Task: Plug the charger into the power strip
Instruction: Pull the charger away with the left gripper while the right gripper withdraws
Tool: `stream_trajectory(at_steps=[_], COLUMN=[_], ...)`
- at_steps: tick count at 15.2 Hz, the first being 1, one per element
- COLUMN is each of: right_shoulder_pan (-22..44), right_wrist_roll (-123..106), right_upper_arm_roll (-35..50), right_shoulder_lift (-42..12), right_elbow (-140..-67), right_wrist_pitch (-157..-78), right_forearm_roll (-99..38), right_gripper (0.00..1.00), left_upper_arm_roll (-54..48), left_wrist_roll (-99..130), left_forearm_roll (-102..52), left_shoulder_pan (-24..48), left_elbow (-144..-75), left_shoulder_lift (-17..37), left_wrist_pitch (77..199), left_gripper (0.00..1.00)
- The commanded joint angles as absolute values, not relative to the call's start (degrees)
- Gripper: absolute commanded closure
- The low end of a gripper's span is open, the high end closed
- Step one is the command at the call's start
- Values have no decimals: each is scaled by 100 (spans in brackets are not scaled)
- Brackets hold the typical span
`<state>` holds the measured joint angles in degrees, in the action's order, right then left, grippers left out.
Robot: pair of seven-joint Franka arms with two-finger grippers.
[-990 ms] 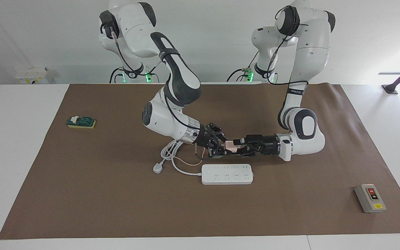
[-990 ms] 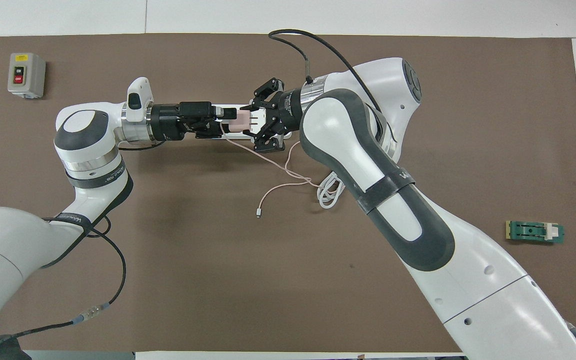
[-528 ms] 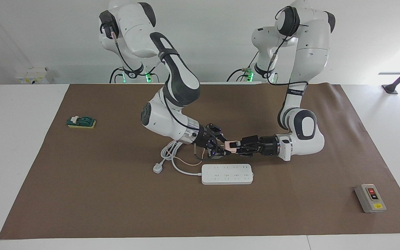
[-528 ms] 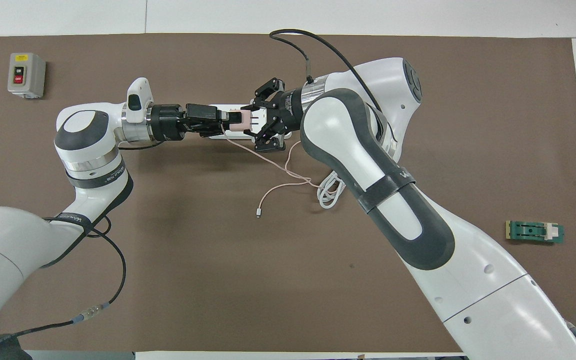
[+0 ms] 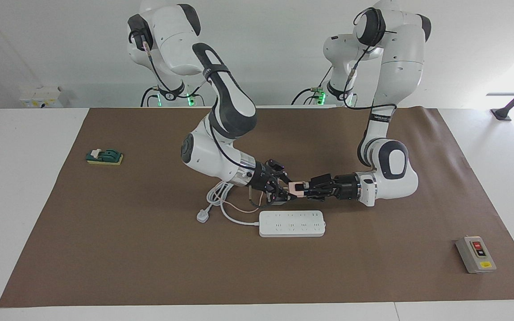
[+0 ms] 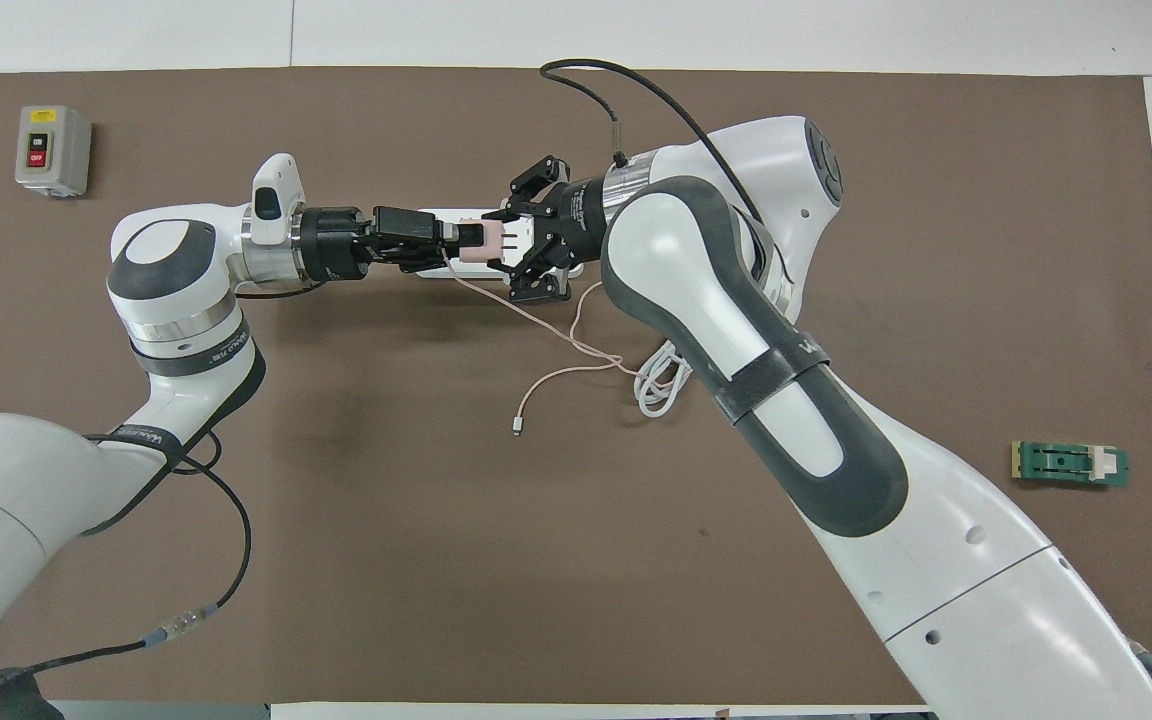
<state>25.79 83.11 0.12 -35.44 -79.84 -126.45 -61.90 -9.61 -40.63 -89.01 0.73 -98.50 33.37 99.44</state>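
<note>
The pale-pink charger hangs in mid-air above the middle of the brown mat, over the white power strip, its prongs pointing at the right gripper. The left gripper, forearm stretched out level, is clamped on the charger's body. Whether the right gripper, its arm bent low at the elbow, grips the charger cannot be told. The pink cable trails onto the mat.

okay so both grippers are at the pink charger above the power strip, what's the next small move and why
Probably the right gripper should let go, if it has hold of the charger, and back away. The left gripper is shut on the charger, so the handover looks done on that side. The charger hangs in the air over the power strip, not yet plugged in.
</note>
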Motion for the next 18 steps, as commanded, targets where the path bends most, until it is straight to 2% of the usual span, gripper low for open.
stream_trajectory(at_steps=[1,6,10,14,18], right_shoulder_pan=[2461,2014,1548,1126,713], right_wrist_roll=[8385,8604,8640,8605,8491], right_upper_arm_roll=[44,9,-53,-53,-53], right_shoulder_lift=[-3516,-3341,-2989,-2585,-2251], right_elbow=[-7893,-7901,-7989,-8033,-8033], right_wrist_pitch=[-12621,-12210,-11691,-11085,-10505], right_forearm_roll=[-6311,-6232,-5890,-5012,-4107], right_gripper=[0,0,0,0,0], left_upper_arm_roll=[-940,-914,-914,-906,-870], left_wrist_roll=[-4096,-3334,-1963,-810,-186], left_forearm_roll=[-8912,-7851,-6587,-5241,-4037], left_shoulder_pan=[53,-114,-395,-729,-1115], left_elbow=[-9721,-9107,-8640,-8272,-7797], left_shoulder_lift=[3278,3199,2823,2313,2215], left_wrist_pitch=[10037,10108,9941,9310,8352], left_gripper=[100,100,100,100,100])
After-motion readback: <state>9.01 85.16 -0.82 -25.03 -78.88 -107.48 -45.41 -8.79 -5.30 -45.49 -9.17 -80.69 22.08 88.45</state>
